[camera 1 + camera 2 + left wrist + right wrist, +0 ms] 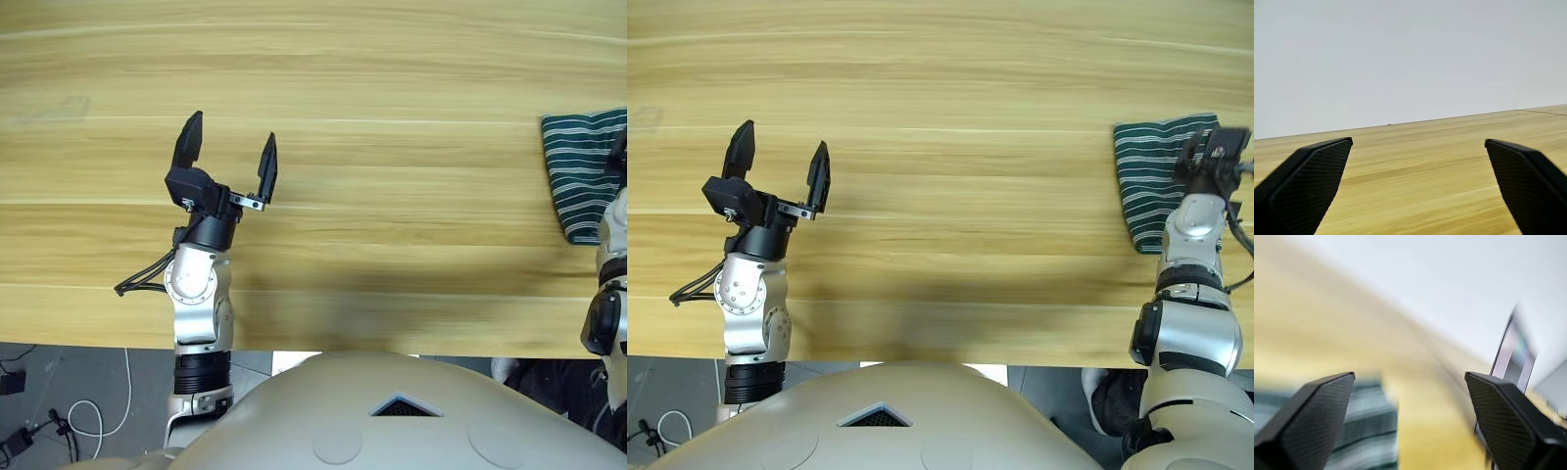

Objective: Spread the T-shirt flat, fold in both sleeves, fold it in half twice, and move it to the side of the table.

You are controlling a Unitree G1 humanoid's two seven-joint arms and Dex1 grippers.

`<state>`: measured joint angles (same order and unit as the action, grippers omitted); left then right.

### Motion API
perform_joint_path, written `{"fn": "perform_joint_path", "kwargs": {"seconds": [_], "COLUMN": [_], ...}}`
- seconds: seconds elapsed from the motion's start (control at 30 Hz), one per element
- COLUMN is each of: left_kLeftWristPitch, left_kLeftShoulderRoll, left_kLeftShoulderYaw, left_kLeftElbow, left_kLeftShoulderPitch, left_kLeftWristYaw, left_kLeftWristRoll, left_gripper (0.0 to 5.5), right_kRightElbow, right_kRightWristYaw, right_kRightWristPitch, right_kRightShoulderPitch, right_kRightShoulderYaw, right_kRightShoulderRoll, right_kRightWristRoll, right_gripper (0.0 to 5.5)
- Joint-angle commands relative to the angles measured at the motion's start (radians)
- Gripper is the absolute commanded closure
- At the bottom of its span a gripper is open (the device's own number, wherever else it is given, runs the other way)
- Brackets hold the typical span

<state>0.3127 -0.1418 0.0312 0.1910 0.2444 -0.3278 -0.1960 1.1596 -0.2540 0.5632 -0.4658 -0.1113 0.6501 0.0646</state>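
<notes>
Surface: a light wooden table of long planks, running the full width of the head views. Below its near edge there is grey floor with loose cables. A plain white wall stands beyond the far edge of the table.

Visibility: the right wrist view is smeared. An upright flat panel stands at the table's far end there, and its nature cannot be made out. In the left eye view the T-shirt runs off the picture's right edge, and the right arm covers part of it.

Task item: the T-shirt, dark green with pale stripes, lies folded into a compact rectangle at the right side of the table.

End effectors: the right gripper is over the T-shirt's far right corner with its fingers spread wide and nothing between them. Striped cloth lies just below it in its wrist view. Contact with the cloth cannot be determined. The left gripper is above bare wood on the left, well apart from the T-shirt, fingers likewise spread wide and holding nothing.
</notes>
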Motion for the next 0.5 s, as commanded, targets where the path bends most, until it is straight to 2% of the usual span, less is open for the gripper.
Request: {"fn": "perform_joint_path", "kwargs": {"seconds": [0.03,0.13,0.2,0.33,0.5], "left_kLeftWristPitch": [0.034,0.016,0.013,0.036,0.086], "left_kLeftShoulderRoll": [0.023,0.039,0.046,0.069,0.087], "left_kLeftShoulderYaw": [0.012,0.006,-0.007,-0.053,-0.008], "left_kLeftElbow": [0.019,0.098,0.098,-0.134,-0.347], "left_kLeftShoulderPitch": [-0.036,-0.067,-0.106,-0.257,-0.294], "left_kLeftWristYaw": [0.044,0.082,0.104,0.139,0.194], "left_kLeftWristRoll": [0.019,0.021,0.062,0.163,0.16], "left_gripper": [0.48,0.48,0.48,0.48,0.48], "right_kRightElbow": [-0.376,-0.692,-0.773,-0.697,-0.595], "right_kRightWristYaw": [-0.074,-0.026,0.032,0.107,0.204], "right_kRightWristPitch": [0.141,0.15,0.162,0.209,0.204], "right_kRightShoulderPitch": [0.028,0.105,0.132,0.162,0.188], "right_kRightShoulderYaw": [0.023,0.07,0.124,0.194,0.156], "right_kRightShoulderRoll": [-0.04,-0.128,-0.206,-0.425,-0.532], "right_kRightWristRoll": [0.103,0.109,0.072,-0.031,-0.154], "right_gripper": [1.33,1.33,1.33,1.33,1.33]}}
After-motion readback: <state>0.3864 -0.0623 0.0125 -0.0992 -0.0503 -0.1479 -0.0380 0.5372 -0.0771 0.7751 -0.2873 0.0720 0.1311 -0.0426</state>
